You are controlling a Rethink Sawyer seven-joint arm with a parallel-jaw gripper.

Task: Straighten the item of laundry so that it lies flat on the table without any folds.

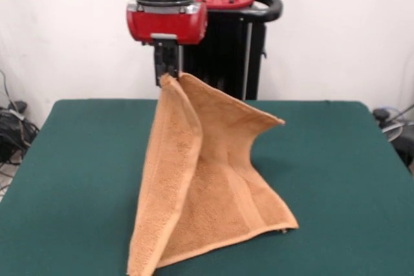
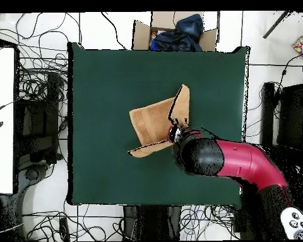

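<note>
The orange-tan terry towel (image 1: pixel 207 185) hangs from my gripper (image 1: pixel 168 74), which is shut on its top edge and holds it well above the dark green table (image 1: pixel 336 172). The towel drapes down in a tent shape with long folds. Its lower edge rests on the table near the front edge, and one corner sticks out to the right in mid-air. In the overhead view the towel (image 2: pixel 155 121) lies near the table's (image 2: pixel 103 82) middle, with my gripper (image 2: pixel 177 133) at its side under the red and black arm. No tag shows.
The black pedestal (image 1: pixel 226 43) stands behind the table. A cardboard box (image 2: pixel 174 33) with dark cloth sits beyond the far table edge in the overhead view. Cables (image 2: pixel 34 94) cover the floor at the sides.
</note>
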